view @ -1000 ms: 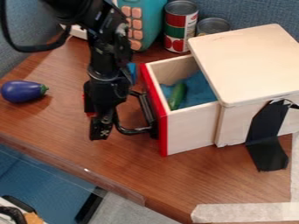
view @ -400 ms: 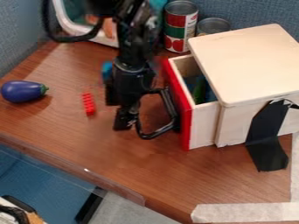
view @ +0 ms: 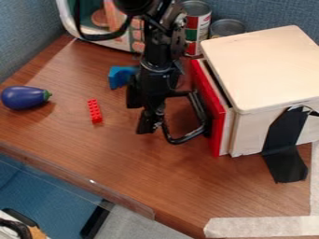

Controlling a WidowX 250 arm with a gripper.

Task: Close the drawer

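Drawer [view: 213, 116] slid farther into wooden box [view: 268, 70], gripper [view: 147, 114] shifted toward box with it. Drawer almost in, red front slightly out from box. Gripper hangs on box's drawer side, out in front of drawer, by the black handle [view: 185, 138]; can't tell if touching. Can't tell if gripper is spread or pressed together. Red brick [view: 94, 111] farther out from box, past gripper.

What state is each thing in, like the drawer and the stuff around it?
Drawer: nearly shut, narrow gap showing
Gripper: hanging beside the drawer handle
Toy eggplant: lying on its side
Red brick: lying flat, studs up
Taller can: upright
Shorter can: upright
Black tape: stuck onto the box
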